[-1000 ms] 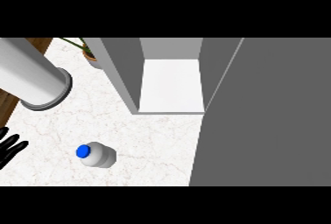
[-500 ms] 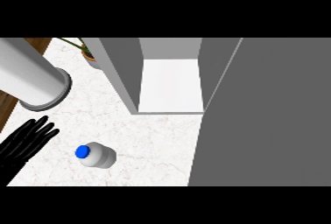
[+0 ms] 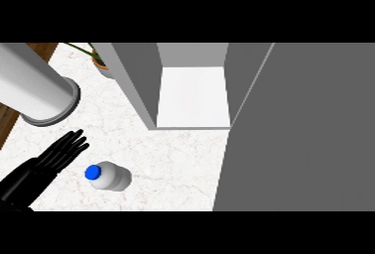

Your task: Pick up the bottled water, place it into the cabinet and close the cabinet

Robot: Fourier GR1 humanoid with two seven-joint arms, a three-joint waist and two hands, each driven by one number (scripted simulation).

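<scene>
1. The bottled water (image 3: 107, 175) stands on the pale counter (image 3: 176, 158), blue cap up, near the front edge and left of the cabinet's opening; nothing holds it.
2. The left hand (image 3: 51, 158) comes in from the lower left with straight fingers held close together, gripping nothing; it lies just beside the bottle on the bottle's left and apart from it, which I judge to be the line-up for a side grasp.
3. The right hand shows nowhere.
4. The cabinet (image 3: 135, 79) is open and its white floor bare, so there is room for the bottle; the cabinet door (image 3: 300, 129) swings out as a broad grey panel along the right, walling off that side.
5. The free lane runs from the bottle up and right across bare counter to the opening; a large grey cylinder (image 3: 33, 92) and a plant (image 3: 93, 53) crowd the upper left, well clear of that lane.
</scene>
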